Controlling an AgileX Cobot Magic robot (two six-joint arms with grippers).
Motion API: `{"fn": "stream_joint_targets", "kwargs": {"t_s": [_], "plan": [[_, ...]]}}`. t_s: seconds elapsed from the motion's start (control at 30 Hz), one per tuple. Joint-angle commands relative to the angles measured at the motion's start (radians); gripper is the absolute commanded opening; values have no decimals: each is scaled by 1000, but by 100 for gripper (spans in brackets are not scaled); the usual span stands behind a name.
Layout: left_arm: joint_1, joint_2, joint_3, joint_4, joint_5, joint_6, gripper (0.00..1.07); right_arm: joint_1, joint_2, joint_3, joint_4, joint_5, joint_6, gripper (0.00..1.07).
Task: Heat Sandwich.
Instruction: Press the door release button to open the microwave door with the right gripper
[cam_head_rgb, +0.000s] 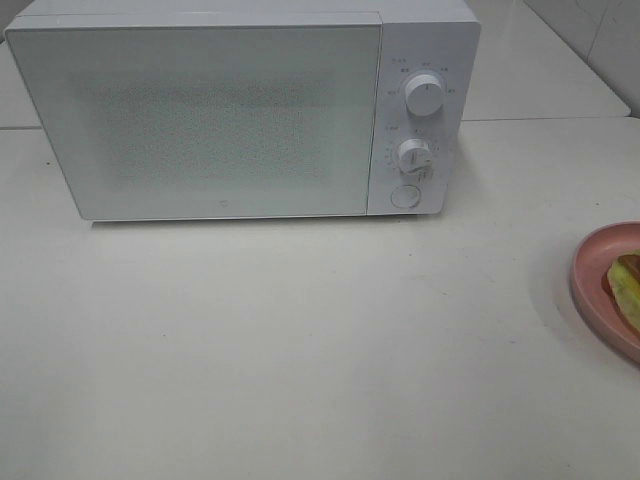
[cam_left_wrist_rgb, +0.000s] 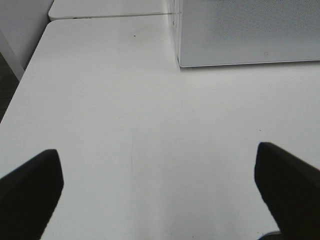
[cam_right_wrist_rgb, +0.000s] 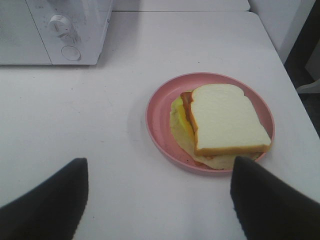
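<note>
We find the left gripper (cam_left_wrist_rgb: 156, 152) and right gripper (cam_right_wrist_rgb: 160, 164) wide, empty. The layered white-bread sandwich (cam_head_rgb: 625, 288), at the overhead frame's right edge, may shear apart if pinched off-centre.

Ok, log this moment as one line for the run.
microwave: door shut | sandwich: on pink plate, untouched | left pincer: open, empty | right pincer: open, empty, facing sandwich

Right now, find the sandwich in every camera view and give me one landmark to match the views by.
Exterior high: only a sliver of the sandwich shows at the right edge, on the pink plate.
Left wrist: not in view.
Right wrist: the sandwich is fully visible on the pink plate.
Shared landmark: the white microwave, seen in all three views.
</note>
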Motion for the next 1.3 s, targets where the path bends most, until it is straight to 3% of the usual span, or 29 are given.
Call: {"fn": "stream_joint_targets", "kwargs": {"t_s": [0.03, 0.7, 1.3], "plan": [[4, -26, 2, -8, -9, 1, 99, -6, -28, 4, -2, -8, -5, 75], [4, -26, 2, -8, -9, 1, 99, -6, -27, -15, -2, -38, -5, 75], [4, -26, 2, -8, -9, 1, 99, -6, 222, -19, -2, -265, -5, 75]]}}
